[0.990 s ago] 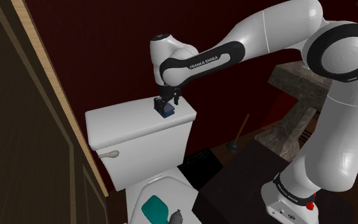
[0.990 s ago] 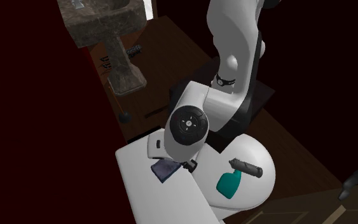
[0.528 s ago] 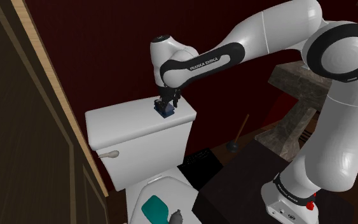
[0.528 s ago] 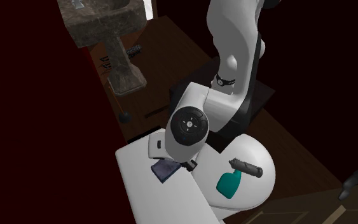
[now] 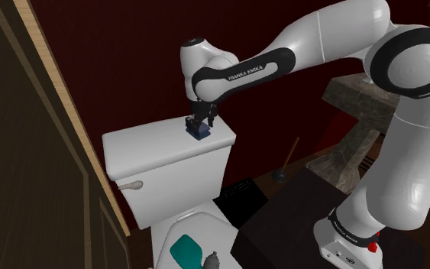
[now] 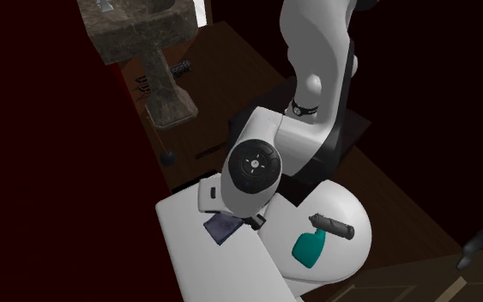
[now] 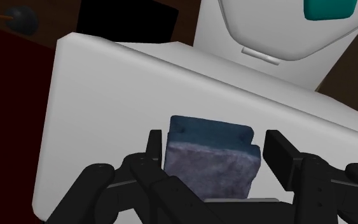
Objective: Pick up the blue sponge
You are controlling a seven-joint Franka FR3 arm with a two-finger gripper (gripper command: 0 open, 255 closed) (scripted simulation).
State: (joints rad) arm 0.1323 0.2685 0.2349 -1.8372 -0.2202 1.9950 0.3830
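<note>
1. Sitting toward the shoulder view's left, a white toilet tank is carrying the blue sponge near the right end of its lid.
2. Lying nearer the camera, a teal bottle is resting on the toilet's closed seat.
3. Hanging over the sponge, the gripper is straddling it with its fingers apart. Each finger is showing a slim gap to the sponge's edge.
4. Standing farther right, a plunger is tilting.
</note>
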